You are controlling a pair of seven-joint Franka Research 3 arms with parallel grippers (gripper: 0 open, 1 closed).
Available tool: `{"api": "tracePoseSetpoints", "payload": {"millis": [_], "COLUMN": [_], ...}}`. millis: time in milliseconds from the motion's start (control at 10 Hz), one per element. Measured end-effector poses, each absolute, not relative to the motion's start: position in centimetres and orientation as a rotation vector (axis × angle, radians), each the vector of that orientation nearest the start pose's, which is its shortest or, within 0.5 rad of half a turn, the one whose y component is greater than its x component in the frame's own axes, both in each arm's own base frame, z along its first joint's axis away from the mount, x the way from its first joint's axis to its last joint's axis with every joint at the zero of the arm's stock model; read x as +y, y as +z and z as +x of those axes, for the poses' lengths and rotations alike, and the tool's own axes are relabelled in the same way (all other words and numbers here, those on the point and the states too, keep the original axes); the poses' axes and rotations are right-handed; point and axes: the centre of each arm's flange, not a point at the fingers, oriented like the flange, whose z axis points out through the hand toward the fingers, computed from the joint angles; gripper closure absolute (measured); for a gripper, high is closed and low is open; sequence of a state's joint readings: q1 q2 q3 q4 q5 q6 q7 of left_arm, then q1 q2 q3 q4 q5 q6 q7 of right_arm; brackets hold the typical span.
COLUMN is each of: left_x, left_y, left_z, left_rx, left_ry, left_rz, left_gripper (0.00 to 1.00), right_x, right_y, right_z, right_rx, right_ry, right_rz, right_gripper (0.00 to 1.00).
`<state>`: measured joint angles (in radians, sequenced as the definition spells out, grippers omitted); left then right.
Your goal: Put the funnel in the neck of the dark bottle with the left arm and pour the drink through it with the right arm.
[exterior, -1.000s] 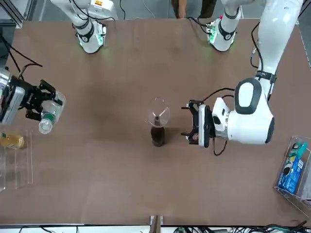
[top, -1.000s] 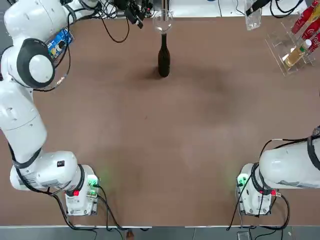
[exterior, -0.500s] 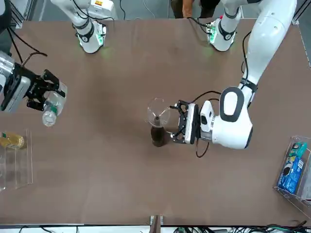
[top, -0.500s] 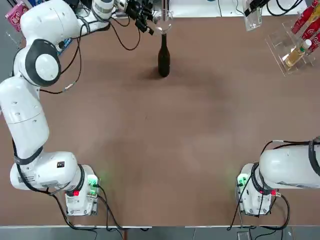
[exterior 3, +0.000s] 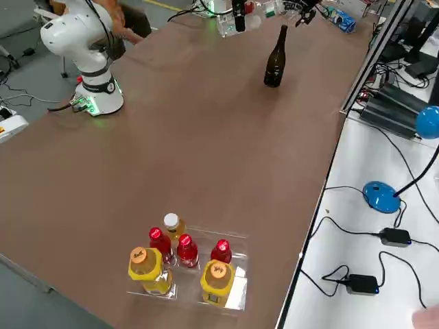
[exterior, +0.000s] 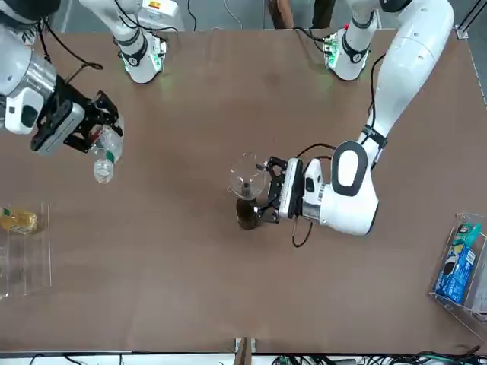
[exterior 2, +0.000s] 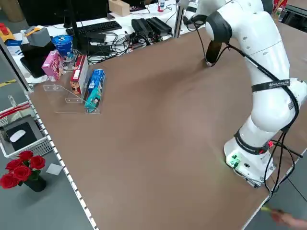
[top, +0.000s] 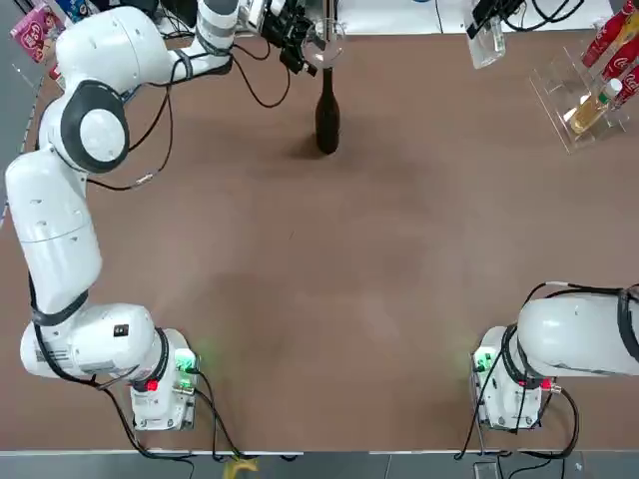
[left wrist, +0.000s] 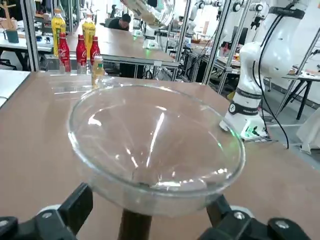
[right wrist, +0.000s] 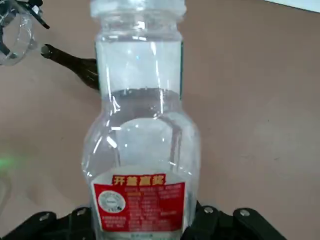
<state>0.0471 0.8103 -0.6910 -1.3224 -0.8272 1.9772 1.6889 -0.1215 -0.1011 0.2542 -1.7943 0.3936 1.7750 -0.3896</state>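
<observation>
The dark bottle (top: pixel 326 115) (exterior: pixel 246 214) stands upright near the table's far edge. The clear funnel (top: pixel 324 40) (exterior: pixel 247 176) (left wrist: pixel 155 140) sits in its neck. My left gripper (exterior: pixel 268 190) (left wrist: pixel 145 222) is open, with one finger on each side just under the funnel's bowl. My right gripper (exterior: pixel 90 131) (right wrist: pixel 142 220) is shut on the drink (exterior: pixel 105 154) (right wrist: pixel 140 130), a small clear bottle half full of clear liquid. It hangs tilted above the table, well to the right-arm side of the dark bottle (right wrist: pixel 75 62).
A clear rack (top: pixel 574 95) (exterior 3: pixel 185 264) at the far right corner holds red cola bottles and yellowish drinks. A second rack with snack boxes (exterior 2: pixel 79 81) (exterior: pixel 460 262) stands at the left side. Cables run along the far edge.
My left gripper swung in to the funnel and now straddles it. My right gripper carried the drink closer to the dark bottle.
</observation>
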Motion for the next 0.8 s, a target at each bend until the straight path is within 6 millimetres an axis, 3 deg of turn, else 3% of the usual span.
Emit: {"api": "tracePoseSetpoints", "payload": {"millis": [600, 800], "left_x": [-39.6, -39.6], "left_y": [34.4, 34.3], "left_z": [63.5, 63.6], "left_rx": [-1.527, -1.526], "left_ry": [0.856, 0.873], "left_rz": [1.095, 1.086], "left_gripper": [0.0, 0.0], "right_x": [18.4, 19.9], "right_y": [59.7, 59.7], "right_z": [50.8, 50.3], "right_rx": [-0.51, -0.487], "right_ry": [-0.106, -0.096], "right_rz": [-2.815, -2.834], "right_gripper": [0.45, 0.45]}}
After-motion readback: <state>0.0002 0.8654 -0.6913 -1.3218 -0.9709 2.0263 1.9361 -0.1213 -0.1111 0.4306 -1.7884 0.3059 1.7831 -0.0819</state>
